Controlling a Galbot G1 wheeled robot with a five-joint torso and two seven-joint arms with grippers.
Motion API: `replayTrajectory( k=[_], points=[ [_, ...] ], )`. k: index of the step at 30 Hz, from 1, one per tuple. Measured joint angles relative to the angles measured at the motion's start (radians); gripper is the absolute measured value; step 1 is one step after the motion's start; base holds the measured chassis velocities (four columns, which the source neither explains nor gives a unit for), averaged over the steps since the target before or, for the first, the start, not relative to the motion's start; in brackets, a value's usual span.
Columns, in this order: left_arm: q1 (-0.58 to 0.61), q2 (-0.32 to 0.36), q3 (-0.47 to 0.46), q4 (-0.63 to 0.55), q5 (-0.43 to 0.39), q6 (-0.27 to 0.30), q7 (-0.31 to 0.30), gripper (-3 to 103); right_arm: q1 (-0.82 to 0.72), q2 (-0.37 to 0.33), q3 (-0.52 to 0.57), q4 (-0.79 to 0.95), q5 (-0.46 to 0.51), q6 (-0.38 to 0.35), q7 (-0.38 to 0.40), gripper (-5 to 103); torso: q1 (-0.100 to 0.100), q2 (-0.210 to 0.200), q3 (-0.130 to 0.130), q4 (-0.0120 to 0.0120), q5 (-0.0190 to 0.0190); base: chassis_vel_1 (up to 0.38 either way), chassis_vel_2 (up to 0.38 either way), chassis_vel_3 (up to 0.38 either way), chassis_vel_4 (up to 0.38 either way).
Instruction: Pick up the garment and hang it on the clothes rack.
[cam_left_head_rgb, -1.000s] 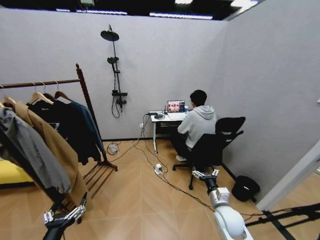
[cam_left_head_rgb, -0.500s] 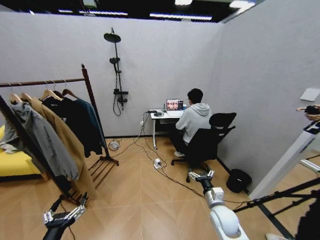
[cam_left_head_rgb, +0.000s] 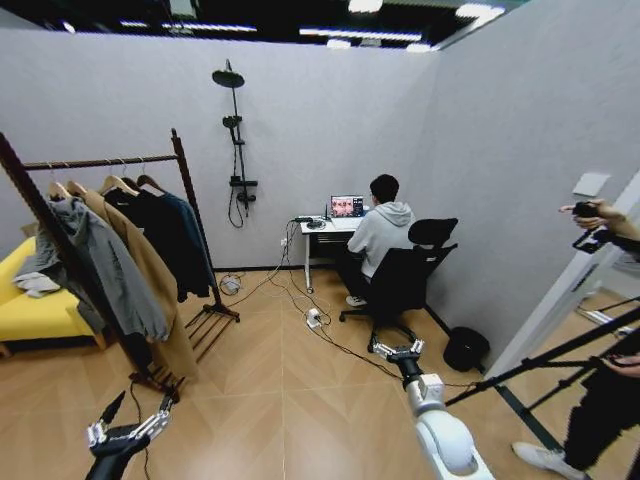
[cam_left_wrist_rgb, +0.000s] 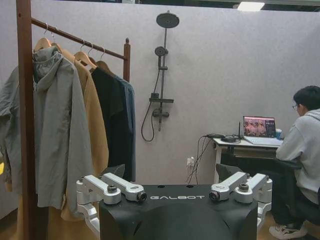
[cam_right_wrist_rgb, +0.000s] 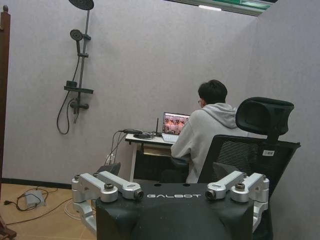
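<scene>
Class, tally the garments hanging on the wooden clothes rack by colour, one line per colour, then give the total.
Grey jacket: 1
Tan coat: 1
Black coat: 1
Dark teal jacket: 1
Total on the clothes rack: 4

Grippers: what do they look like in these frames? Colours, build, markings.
Both match. The left gripper and right gripper each have a matte black body with white GALBOT lettering, and silver metal linkage fingers with dark pivot pins. In the head view the right arm has smooth white shells with a black segment behind the gripper; the left arm's visible end is black.
</scene>
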Motion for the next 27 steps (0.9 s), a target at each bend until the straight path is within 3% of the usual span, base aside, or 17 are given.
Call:
replayTrajectory(
  k=[14, 27],
  points=[
    [0.000, 0.000, 0.000, 0.000, 0.000, 0.000, 0.000, 100, -0.005, 0.005, 0.006, 0.006, 0.001, 0.027, -0.037, 100, 0.000, 0.000, 0.000, 0.0002, 0.0000, 0.098, -0.097, -0.095, 0.093],
    [0.000, 0.000, 0.000, 0.000, 0.000, 0.000, 0.000, 100, 0.003, 0.012, 0.002, 0.010, -0.006, -0.005, -0.040, 100, 0.000, 0.000, 0.000, 0.0002, -0.0001, 0.000, 0.000, 0.000, 0.000]
  ],
)
